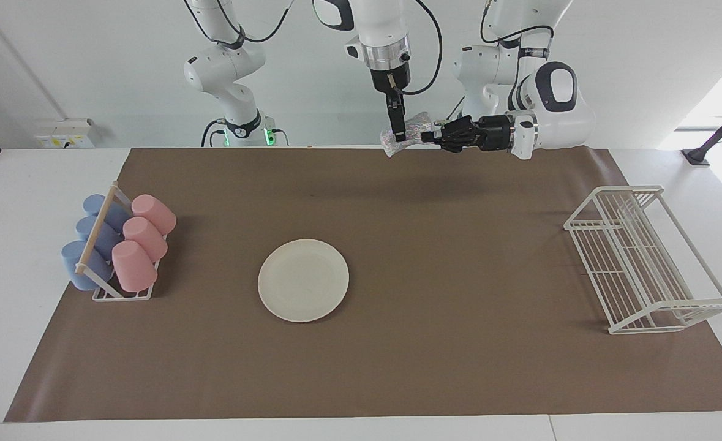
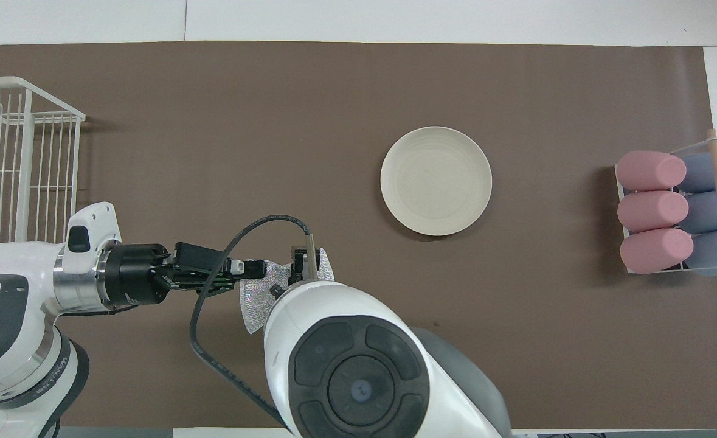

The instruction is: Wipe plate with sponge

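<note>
2 hands meet at the sponge: left hand clamps it, right hand part-hidden, spread.

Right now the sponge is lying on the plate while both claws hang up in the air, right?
No. The sponge is up in the air, gripped by the left claw, not on the plate, which lies bare. The facing view shows it. The right claw hangs at the sponge too.
</note>
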`<state>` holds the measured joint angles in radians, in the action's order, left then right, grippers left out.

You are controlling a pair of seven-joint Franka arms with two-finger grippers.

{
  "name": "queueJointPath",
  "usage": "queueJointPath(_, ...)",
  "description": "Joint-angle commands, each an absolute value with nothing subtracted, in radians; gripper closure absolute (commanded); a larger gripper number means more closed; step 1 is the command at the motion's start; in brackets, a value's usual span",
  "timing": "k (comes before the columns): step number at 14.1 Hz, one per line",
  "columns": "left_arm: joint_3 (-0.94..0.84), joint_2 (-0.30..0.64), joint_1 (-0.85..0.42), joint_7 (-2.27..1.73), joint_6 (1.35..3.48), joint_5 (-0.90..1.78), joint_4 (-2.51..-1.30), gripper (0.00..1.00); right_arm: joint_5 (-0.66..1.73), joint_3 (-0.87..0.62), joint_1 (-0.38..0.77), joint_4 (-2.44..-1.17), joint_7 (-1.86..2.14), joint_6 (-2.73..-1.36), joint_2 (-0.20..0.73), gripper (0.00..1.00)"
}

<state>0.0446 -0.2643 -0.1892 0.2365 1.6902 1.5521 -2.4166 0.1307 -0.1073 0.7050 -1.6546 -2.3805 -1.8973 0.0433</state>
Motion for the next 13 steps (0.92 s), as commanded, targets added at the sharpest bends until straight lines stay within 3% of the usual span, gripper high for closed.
queueJointPath(1, 0.054, -0.275, -0.195, 0.253, 1.687, 1.56, -2.437, 1.0, 0.14, -0.107, 0.701, -1.7, -2.372, -1.925, 0.009, 0.31)
queueJointPath(3, 0.054, -0.276, -0.195, 0.253, 1.686, 1.559, -2.437, 1.0, 0.138, -0.107, 0.7, -1.701, -2.323, -1.921, 0.009, 0.6)
queueJointPath(4, 0.054, -0.276, -0.195, 0.253, 1.686, 1.557, -2.437, 1.0, 0.138, -0.107, 0.699, -1.701, -2.3, -1.914, 0.009, 0.92)
queueJointPath(5, 0.054, -0.276, -0.195, 0.253, 1.686, 1.555, -2.437, 1.0, 0.14, -0.107, 0.699, -1.7, -2.292, -1.919, 0.009, 1.0)
queueJointPath(13, 0.055, -0.278, -0.186, 0.25, 1.678, 1.542, -2.439, 1.0, 0.141, -0.106, 0.696, -1.694, -2.284, -1.922, 0.014, 1.0)
